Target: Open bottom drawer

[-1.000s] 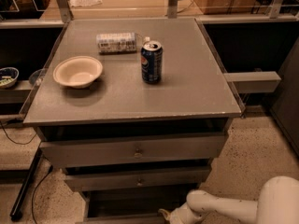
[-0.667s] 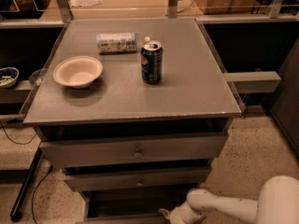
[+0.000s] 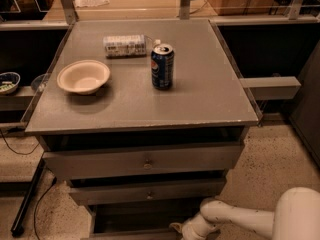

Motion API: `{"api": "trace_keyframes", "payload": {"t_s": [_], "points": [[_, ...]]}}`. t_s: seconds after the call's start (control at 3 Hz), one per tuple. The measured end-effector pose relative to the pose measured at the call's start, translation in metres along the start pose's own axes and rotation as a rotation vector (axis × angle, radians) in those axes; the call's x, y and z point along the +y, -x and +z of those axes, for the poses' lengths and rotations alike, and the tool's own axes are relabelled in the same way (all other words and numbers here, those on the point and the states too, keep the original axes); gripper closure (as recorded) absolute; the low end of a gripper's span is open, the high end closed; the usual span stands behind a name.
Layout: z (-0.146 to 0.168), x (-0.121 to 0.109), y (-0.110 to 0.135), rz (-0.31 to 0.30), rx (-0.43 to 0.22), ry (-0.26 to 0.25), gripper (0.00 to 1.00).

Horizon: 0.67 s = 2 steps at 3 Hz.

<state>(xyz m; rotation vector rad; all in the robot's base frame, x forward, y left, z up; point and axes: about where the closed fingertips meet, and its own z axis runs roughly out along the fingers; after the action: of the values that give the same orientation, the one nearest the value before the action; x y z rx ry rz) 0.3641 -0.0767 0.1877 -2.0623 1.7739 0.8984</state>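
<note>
Gripper [image 3: 184,230]: at the near edge of the view, low at the cabinet's foot, on the white arm [image 3: 240,218] coming in from the right.
Grip: shut, cannot tell whether anything is held; partly cut off by the edge.
Bottom drawer [image 3: 127,235]: just left of the gripper, touching or close beside it. Only the top strip of its front in view, knob not visible. Dark gap above the strip, so seemingly standing well out of the cabinet.
Step in hand: judged to be at the drawer front, well into the pull.
Next move: likely calls for a firm hold and a straight, level pull toward the near side, with no sideways drift.
Middle drawer [image 3: 115,193]: one, above and left of the gripper.
Top drawer [image 3: 100,163]: one, higher again.
Drawer count: three fronts, two knobs in view.
Cabinet top [image 3: 210,101]: well above and beyond the gripper.
Bowl [image 3: 83,77]: one, far up-left, empty.
Can [image 3: 162,66]: one, upright, beyond the gripper, right of the bowl.
Bottle [image 3: 125,45]: one, lying on its side, farthest off, just behind the can.
</note>
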Motion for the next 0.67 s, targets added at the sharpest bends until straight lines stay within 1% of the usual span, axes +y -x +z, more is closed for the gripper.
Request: {"api": "trace_keyframes", "payload": {"t_s": [0.33,0.67], "points": [[-0.0044,-0.0095,-0.0016,0.000,0.000,0.000,1.00],[-0.0063,-0.0140,-0.0025,0.000,0.000,0.000,1.00]]}}
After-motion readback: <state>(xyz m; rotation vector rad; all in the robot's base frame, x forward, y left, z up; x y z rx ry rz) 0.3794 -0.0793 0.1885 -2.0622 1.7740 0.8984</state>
